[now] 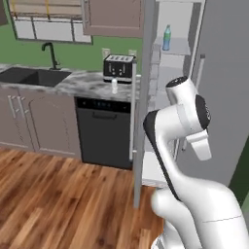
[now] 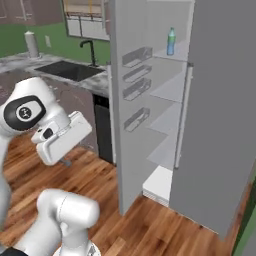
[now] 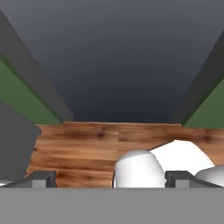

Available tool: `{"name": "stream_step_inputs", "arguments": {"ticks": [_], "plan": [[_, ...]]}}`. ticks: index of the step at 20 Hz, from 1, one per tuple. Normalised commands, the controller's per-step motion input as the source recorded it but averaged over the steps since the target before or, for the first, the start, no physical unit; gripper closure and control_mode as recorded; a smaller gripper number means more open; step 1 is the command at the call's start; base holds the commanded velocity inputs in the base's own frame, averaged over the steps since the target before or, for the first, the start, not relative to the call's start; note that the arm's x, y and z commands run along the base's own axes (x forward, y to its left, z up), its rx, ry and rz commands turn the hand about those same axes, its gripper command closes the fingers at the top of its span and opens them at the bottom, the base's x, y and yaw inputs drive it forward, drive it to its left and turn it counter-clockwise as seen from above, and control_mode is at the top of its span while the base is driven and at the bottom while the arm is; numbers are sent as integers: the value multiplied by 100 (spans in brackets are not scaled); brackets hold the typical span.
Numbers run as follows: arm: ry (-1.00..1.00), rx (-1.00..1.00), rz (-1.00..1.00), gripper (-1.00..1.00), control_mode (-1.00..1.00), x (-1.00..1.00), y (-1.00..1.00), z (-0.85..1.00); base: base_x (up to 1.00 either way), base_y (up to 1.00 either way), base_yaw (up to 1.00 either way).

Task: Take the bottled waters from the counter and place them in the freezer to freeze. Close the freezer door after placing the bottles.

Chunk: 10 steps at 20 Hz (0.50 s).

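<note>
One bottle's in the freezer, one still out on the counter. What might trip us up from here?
1. The open freezer door stands edge-on between the arm and the whitish bottle on the counter; a reach may clip it.
2. The blue bottle stands near its shelf's front edge; a hard door close might topple it.

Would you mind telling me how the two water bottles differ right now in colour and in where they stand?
The blue-tinted bottle stands on an upper shelf inside the open freezer; the whitish bottle stands on the counter in front of the toaster. The blue-tinted bottle looks blue with a blue cap, the whitish bottle pale. Both are small and upright.
</note>
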Motion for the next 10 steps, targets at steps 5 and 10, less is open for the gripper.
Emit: {"name": "stream_step_inputs", "arguments": {"ticks": [5,10], "plan": [[0,0,0,-100,100,0,0,0,-73,100,47],[0,0,0,-100,100,0,0,0,-25,100,45]]}}
